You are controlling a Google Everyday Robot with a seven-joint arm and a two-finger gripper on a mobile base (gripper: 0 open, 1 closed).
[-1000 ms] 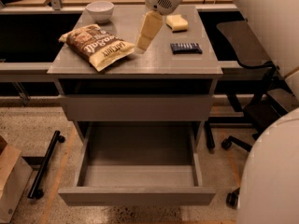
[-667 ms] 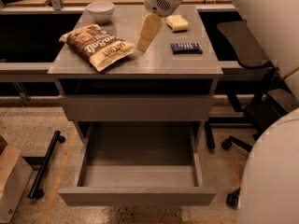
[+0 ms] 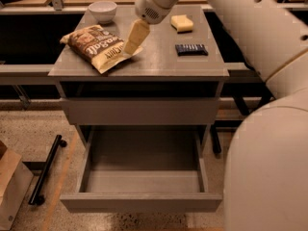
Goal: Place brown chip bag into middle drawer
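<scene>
Arm: reached in from the far right, gripper slanted down-left over the cabinet top, tip at the cream end of the brown chip bag; grip state not discernible. Bag: lay flat on the top's left half, near the bowl. Middle drawer: pulled out to the near side, grey floor showing.

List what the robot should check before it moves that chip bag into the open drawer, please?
1. The drawer is pulled out with its floor bare: ok.
2. The chip bag lies in plain sight on the tabletop: ok.
3. The gripper is at the bag's right end: ok.
4. A firm hold on the bag: cannot tell.
5. The bowl, sponge and blue wrapper lie apart from the bag: ok.
</scene>
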